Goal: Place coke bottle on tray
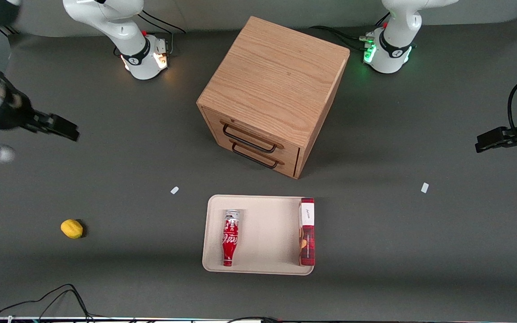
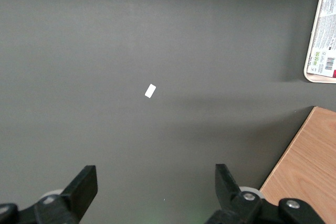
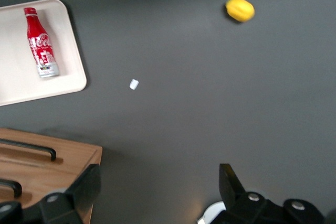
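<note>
The coke bottle (image 1: 230,237) lies on its side on the beige tray (image 1: 265,233), cap toward the front camera, near the tray's edge on the working arm's side. It also shows in the right wrist view (image 3: 41,42) lying on the tray (image 3: 21,85). My right gripper (image 1: 56,127) is open and empty, raised high above the table toward the working arm's end, far from the tray. In the right wrist view its fingers (image 3: 157,192) stand wide apart over bare table.
A flat red box with a white label (image 1: 307,231) lies on the tray's edge toward the parked arm. A wooden two-drawer cabinet (image 1: 273,92) stands farther from the front camera than the tray. A yellow lemon (image 1: 72,229) and two small white scraps (image 1: 174,190) lie on the table.
</note>
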Robot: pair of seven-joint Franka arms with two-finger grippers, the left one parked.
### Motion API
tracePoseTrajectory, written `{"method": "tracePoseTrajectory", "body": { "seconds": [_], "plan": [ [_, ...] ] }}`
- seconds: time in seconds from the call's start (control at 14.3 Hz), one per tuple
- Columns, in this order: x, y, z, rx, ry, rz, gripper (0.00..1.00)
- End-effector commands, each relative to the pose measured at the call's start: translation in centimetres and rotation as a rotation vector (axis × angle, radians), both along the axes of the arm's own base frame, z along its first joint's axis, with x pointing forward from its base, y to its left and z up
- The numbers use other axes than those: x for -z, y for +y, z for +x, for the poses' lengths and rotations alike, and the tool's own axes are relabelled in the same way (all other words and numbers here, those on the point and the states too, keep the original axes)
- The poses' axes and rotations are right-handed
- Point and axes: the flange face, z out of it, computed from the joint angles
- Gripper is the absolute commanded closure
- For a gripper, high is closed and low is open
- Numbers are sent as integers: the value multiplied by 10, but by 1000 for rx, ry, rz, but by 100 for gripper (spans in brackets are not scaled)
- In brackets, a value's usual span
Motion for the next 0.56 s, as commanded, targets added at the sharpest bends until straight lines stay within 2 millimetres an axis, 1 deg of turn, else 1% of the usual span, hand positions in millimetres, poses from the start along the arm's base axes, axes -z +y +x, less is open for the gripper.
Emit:
{"method": "tracePoseTrajectory", "body": {
  "seconds": [0.0, 0.07, 0.21, 0.35, 0.49],
  "plan": [
    [11, -14, -64, 2, -1, 22, 0],
    [13, -24, -80, 18, -16, 25, 0],
    [23, -29, -96, 23, -19, 27, 0],
    [21, -31, -97, -3, -16, 31, 0],
    [20, -31, -89, -1, -18, 33, 0]
  ]
}}
